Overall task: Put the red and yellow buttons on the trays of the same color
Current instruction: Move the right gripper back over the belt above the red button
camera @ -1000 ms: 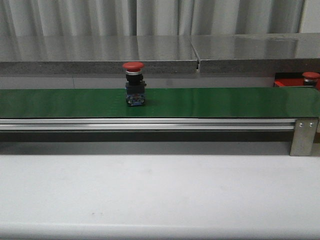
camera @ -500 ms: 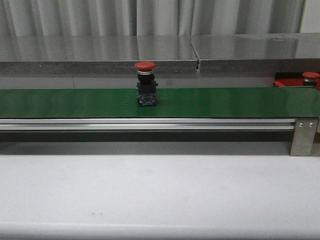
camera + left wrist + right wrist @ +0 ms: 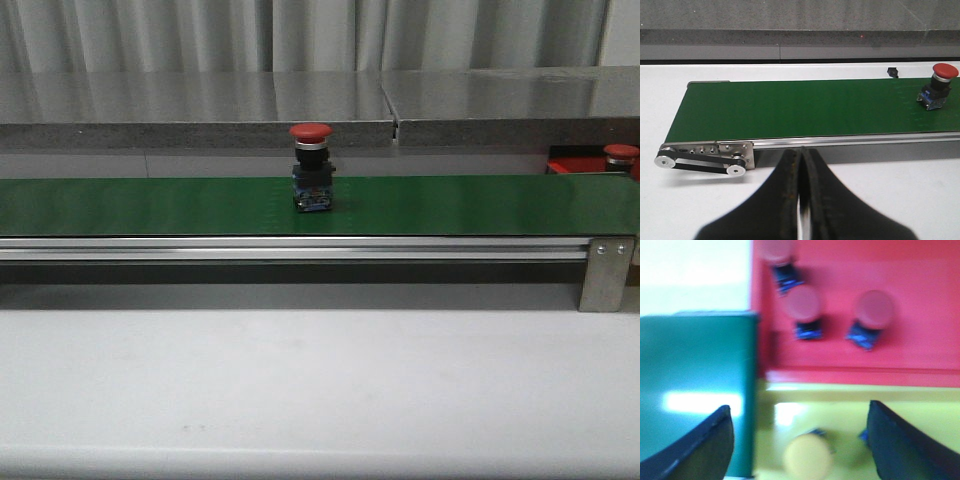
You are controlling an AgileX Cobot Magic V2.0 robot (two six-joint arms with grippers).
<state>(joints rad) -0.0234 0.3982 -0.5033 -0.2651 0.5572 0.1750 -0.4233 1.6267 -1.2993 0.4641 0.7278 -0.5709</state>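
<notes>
A red button (image 3: 311, 168) stands upright on the green belt (image 3: 150, 205), near its middle; the left wrist view shows the same red button (image 3: 940, 87) far from my left gripper (image 3: 801, 156), which is shut on nothing over the white table. My right gripper (image 3: 799, 407) is open above a yellow tray (image 3: 840, 415), with a yellow button (image 3: 807, 457) below and between its fingers. Beside it, the red tray (image 3: 920, 280) holds three red buttons (image 3: 802, 305). In the front view the red tray (image 3: 575, 165) shows at the far right.
The belt's aluminium rail (image 3: 300, 248) and end bracket (image 3: 605, 272) run across the front view. The belt's drive pulleys (image 3: 700, 161) lie close to the left fingers. A grey counter (image 3: 200, 110) stands behind the belt. The belt end (image 3: 695, 390) borders both trays.
The red button on the belt has travelled to the right, from left of the middle to about the middle. Nothing else in the front view has moved.
</notes>
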